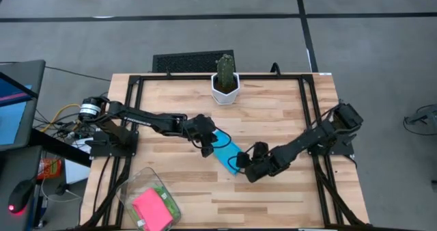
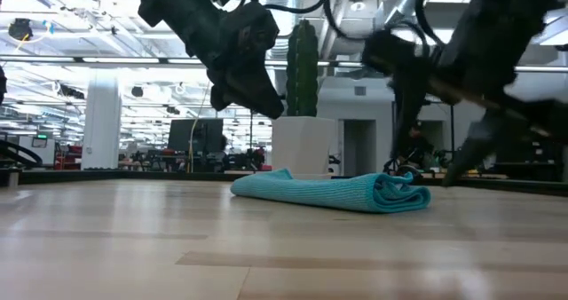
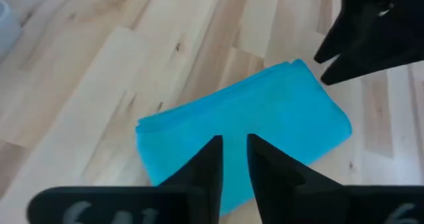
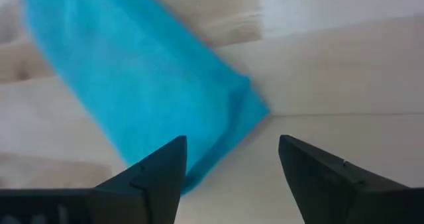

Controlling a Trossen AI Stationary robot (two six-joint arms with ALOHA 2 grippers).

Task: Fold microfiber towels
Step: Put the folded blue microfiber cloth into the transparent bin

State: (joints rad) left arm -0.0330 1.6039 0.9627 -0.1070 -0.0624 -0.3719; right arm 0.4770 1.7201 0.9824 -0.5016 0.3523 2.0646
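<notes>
A sky blue microfiber towel (image 1: 229,156) lies folded into a narrow oblong on the wooden table, flat on its underside; it also shows in the low view (image 2: 337,192). My left gripper (image 1: 207,147) hovers above the towel's far-left end, clear of it (image 2: 257,105), with its fingers close together and nothing between them (image 3: 233,148). My right gripper (image 1: 243,165) is open and low at the towel's near-right end (image 2: 461,167). In the right wrist view the towel's corner (image 4: 252,108) lies ahead of its spread fingers (image 4: 232,148). A pink towel (image 1: 151,207) and a green towel (image 1: 166,198) lie in the bin.
A clear plastic bin (image 1: 133,186) stands at the table's near left corner. A cactus in a white pot (image 1: 225,84) stands at the far edge, middle. A black frame (image 1: 307,108) runs around the tabletop. Bare wood lies near the front edge, middle and right.
</notes>
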